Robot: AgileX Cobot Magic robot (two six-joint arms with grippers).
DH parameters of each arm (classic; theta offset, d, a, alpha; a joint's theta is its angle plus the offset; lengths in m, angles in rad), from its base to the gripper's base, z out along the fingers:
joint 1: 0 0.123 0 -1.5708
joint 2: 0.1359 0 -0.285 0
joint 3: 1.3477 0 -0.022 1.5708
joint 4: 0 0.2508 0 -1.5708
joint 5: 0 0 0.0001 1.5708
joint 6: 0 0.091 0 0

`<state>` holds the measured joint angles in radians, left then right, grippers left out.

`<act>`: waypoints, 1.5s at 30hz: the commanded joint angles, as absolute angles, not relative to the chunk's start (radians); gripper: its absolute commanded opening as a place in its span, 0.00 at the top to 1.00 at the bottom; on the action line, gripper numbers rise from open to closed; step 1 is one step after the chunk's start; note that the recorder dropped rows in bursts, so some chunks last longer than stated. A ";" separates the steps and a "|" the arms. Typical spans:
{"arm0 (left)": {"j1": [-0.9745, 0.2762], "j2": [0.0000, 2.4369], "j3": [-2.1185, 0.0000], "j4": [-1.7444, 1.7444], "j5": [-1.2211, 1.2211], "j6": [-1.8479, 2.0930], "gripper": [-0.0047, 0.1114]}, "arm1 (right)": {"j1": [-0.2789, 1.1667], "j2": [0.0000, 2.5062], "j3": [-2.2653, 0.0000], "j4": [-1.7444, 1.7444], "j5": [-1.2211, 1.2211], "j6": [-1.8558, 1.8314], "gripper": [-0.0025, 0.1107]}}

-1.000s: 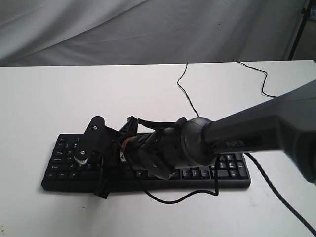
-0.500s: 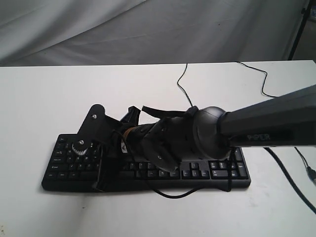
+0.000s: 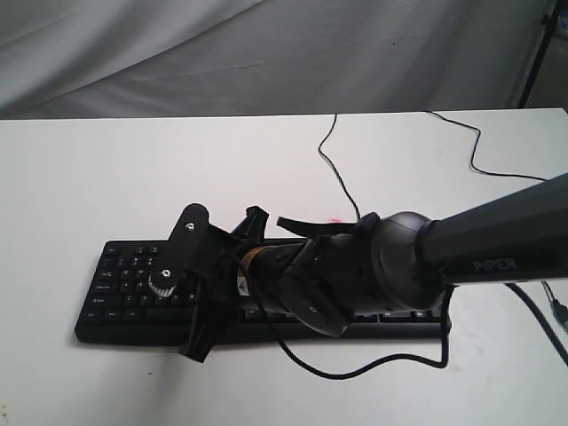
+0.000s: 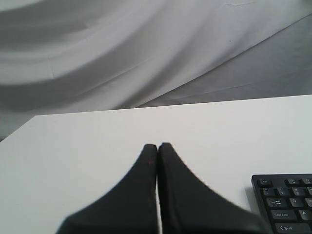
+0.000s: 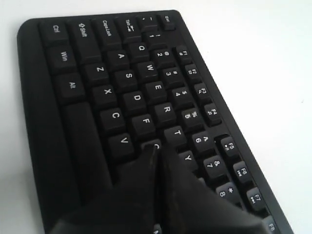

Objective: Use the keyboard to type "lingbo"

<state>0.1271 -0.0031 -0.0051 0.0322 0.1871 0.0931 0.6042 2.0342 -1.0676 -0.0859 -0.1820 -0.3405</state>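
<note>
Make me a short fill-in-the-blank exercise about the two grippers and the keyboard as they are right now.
1. The right gripper has its jaws ___.
2. Its tip is at the key that follows ___ in the A-S-D row of the keyboard.
3. The left gripper is over the bare ___ table, off the keyboard.
Missing words: shut; F; white.

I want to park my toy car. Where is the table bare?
Bare: the white table behind the wide black plastic keyboard, left of its thin black cable, and beside the keyboard's left end. Crowded: the keys under the right claw, and in front, where a black wire loops.
</note>
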 commanded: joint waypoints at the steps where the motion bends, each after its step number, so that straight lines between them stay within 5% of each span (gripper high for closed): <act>1: 0.123 0.000 0.000 0.032 0.183 0.090 0.95 | 0.626 2.053 -1.093 -0.096 -0.196 -0.325 0.98; 45: 0.123 0.000 0.000 0.032 0.183 0.090 0.95 | 0.616 2.067 -1.095 -0.093 -0.199 -0.316 0.98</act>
